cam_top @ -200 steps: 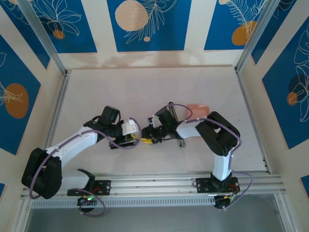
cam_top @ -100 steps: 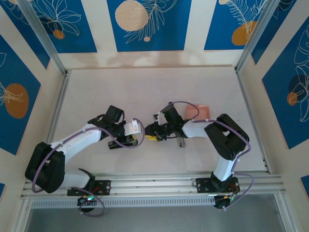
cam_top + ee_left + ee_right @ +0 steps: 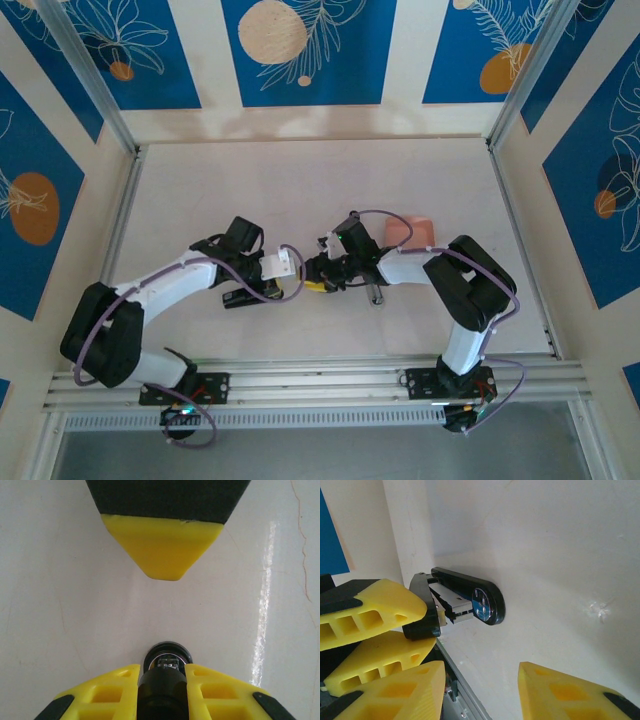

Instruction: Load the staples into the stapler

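The black stapler (image 3: 470, 597) lies on the table with its silver magazine exposed and its round metal anvil (image 3: 482, 603) facing my right wrist camera. In the top view its base (image 3: 243, 298) shows below the left wrist. My left gripper (image 3: 162, 680) is shut on the stapler's black top cover, and its yellow fingers (image 3: 372, 612) pinch that cover's tip above the anvil. My right gripper (image 3: 480, 682) is open just in front of the stapler, with only bare table between its fingers. The two grippers meet mid-table, left gripper (image 3: 292, 280) beside right gripper (image 3: 314, 280). The staples are too small to make out.
A shallow pink tray (image 3: 410, 230) sits behind the right forearm. A slim metal bar (image 3: 375, 296) lies on the table just in front of that forearm. An aluminium rail (image 3: 320, 380) runs along the near edge.
The left gripper has sunk a little, still shut on the cover. The right arm drew its elbow back to the right, then held still.
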Available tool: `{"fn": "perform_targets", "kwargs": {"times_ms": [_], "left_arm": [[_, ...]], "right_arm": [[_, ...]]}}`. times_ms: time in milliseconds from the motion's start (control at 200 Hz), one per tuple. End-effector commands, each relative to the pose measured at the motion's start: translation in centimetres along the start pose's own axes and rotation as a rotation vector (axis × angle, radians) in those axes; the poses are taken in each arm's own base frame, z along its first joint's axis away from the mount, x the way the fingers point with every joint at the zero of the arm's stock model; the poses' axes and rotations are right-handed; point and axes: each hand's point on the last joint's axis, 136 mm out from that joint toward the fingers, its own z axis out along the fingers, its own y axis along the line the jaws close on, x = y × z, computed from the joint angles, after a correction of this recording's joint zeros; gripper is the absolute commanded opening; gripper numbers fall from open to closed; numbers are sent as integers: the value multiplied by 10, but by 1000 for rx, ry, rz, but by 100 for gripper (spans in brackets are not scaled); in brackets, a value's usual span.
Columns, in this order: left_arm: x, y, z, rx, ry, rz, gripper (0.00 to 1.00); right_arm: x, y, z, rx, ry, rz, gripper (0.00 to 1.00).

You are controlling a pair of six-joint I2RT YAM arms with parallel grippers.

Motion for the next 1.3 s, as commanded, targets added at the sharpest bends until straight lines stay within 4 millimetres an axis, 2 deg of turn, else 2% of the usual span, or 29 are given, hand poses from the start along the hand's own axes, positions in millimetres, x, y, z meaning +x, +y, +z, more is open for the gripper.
{"fn": "perform_targets", "kwargs": {"times_ms": [0,150,1090,1180,1295], "left_arm": [[-1,-4,2,29,23,-10,18],[-2,-5,6,39,29,-14,18],[29,-12,33,100,202,-31,16],[28,-12,34,104,202,-39,15],[16,-7,28,77,162,-60,15]], "right_arm": [[5,-4,-1,14,13,-3,44],[3,-3,0,13,10,-5,44],[3,-6,1,18,14,-1,44],[4,-6,1,17,16,-1,44],[3,-5,0,16,12,-1,44]]}}
